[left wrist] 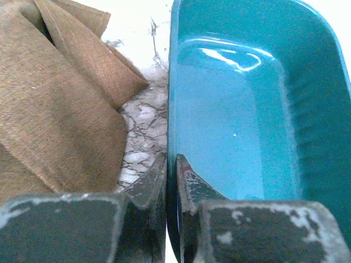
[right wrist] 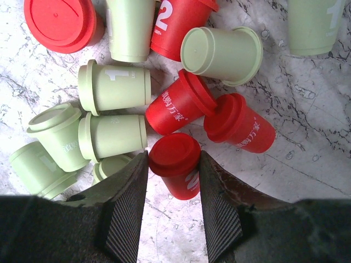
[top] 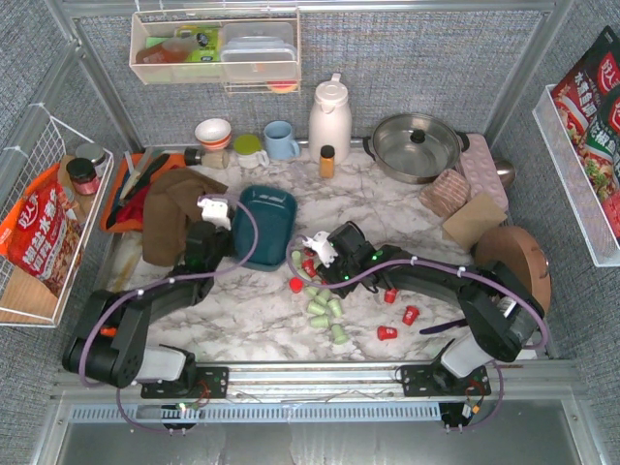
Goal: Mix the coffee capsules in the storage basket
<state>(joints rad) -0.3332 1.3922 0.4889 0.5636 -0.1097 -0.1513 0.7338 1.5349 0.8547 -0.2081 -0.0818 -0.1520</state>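
**A:** What has the left gripper [left wrist: 171, 167] got?

**B:** Its jaws are pinched on the long rim of the basket [left wrist: 323, 126], one finger inside the wall and one outside.

**A:** Any room around it?

**B:** At nine o'clock of the jaws a folded brown cloth [left wrist: 60, 115] lies close. Only a thin strip of marble table [left wrist: 143, 129] separates it from the basket wall. From twelve to three o'clock is the basket's own hollow.

**A:** And the right gripper [right wrist: 174, 164]?

**B:** It is part open around a red capsule [right wrist: 178, 175], with a finger at each side of its lid.

**A:** Crowded there?

**B:** From nine to eleven o'clock, pale green capsules [right wrist: 112, 87] lie on their sides, touching one another. At twelve to two, two more red ones sit just beside the one between the fingers. Three to five o'clock is bare marble.

**A:** Where is the pile overall?

**B:** From above, it is on the table at five o'clock of the basket. Three red ones lie apart at four o'clock of the pile.

**A:** How do they look?

**B:** They are tapered cups with flanged lids and white numerals and lettering. The basket is glossy teal with rounded corners and one ribbed wall.
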